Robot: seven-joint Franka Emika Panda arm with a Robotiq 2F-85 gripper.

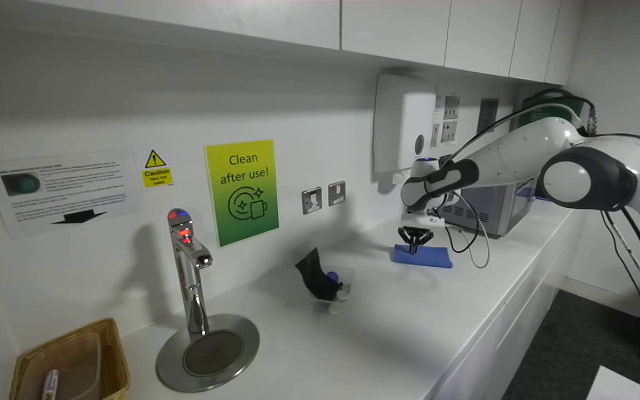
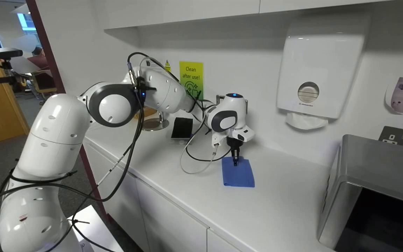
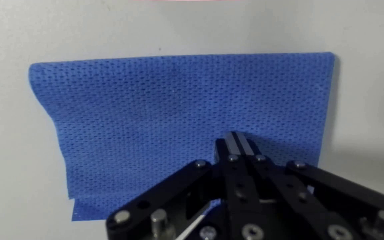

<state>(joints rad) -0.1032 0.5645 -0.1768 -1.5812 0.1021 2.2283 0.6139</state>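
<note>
See pincer (image 3: pixel 236 141) drawn narrow, pinching nothing visible. Find blue cloth (image 3: pixel 158 126) directly below, folded on bench (image 3: pixel 8 150) (lower layer peeking out at one edge). Use light, level contact to avoid rucking folds.

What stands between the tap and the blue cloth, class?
A clear tub holding a black item stands between the tap and the blue cloth, in both exterior views.

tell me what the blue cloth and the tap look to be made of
Blue cloth: probably nonwoven fabric, matt; rows of tiny dark pits or holes and a wavy edge suggest it.
Tap: likely chromed metal, polished; bright mirror-like highlights run down its body.
</note>
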